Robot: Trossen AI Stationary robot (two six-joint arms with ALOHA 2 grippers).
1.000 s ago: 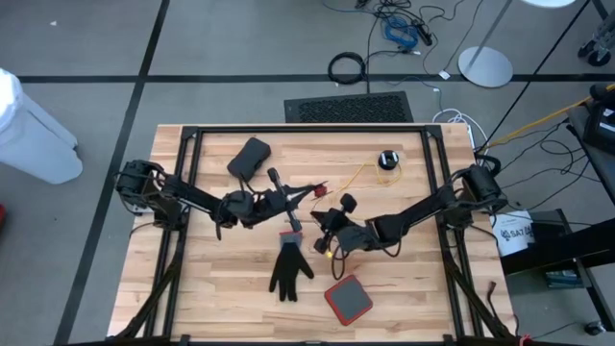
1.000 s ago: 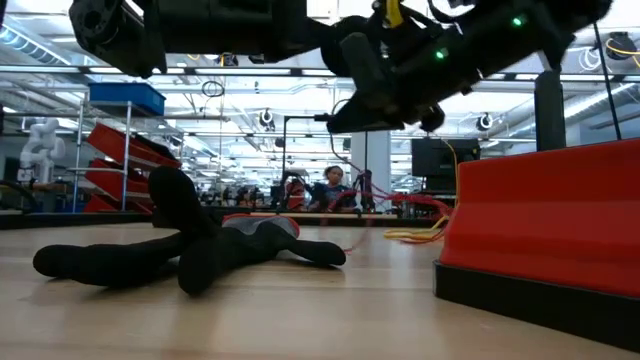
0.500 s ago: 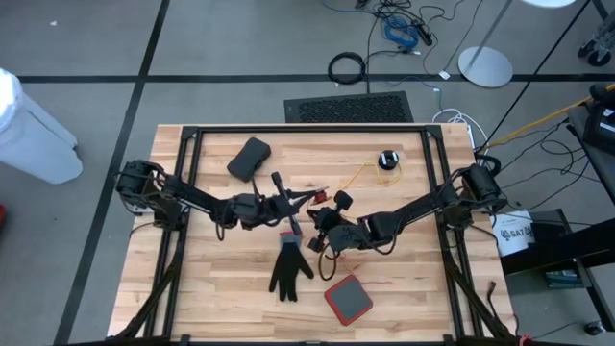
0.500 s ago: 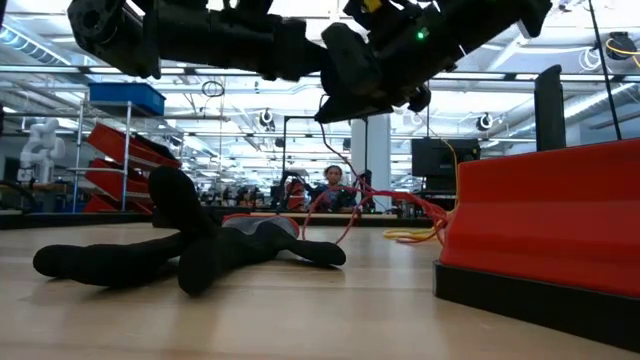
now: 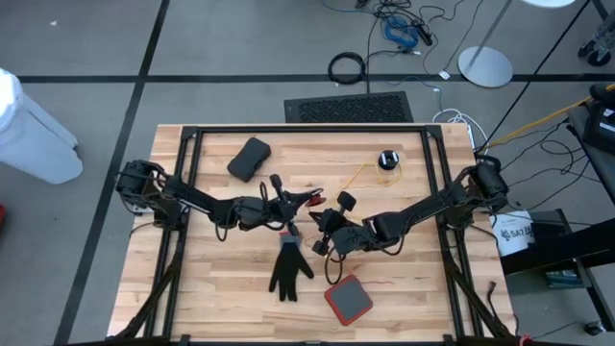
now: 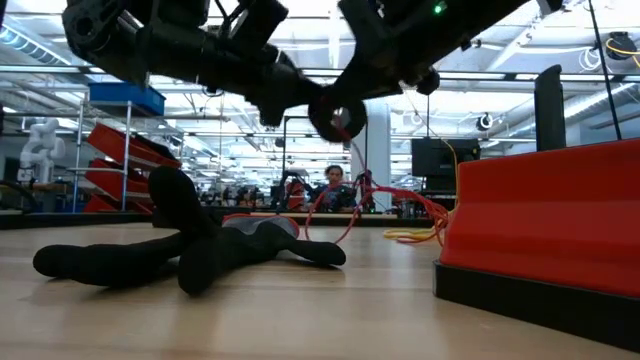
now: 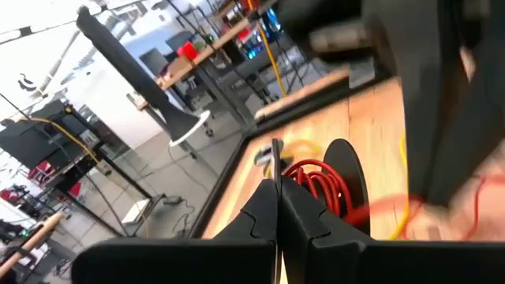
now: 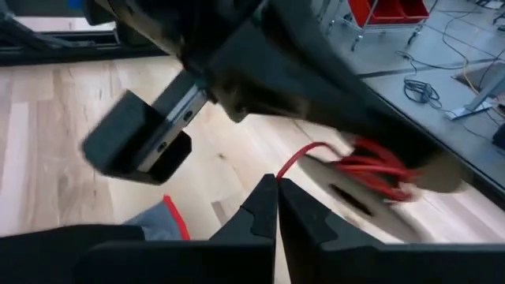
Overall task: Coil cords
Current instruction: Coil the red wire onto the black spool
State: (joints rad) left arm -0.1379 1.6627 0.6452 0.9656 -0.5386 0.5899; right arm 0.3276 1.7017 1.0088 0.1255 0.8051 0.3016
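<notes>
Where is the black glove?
In the high view the black glove lies flat near the table's middle, just below both grippers, with the red square box to its right.

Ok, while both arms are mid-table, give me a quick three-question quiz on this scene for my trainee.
1. True or false: the black glove lies flat on the table.
2. Where is the black puck with its yellow cord? A: on bare wood on the right arm's side. B: on the glove. C: in the left hand.
3. Fill in: the fingers of the left hand and the right hand are both ___.

Key: 1 true; 2 A; 3 shut.
</notes>
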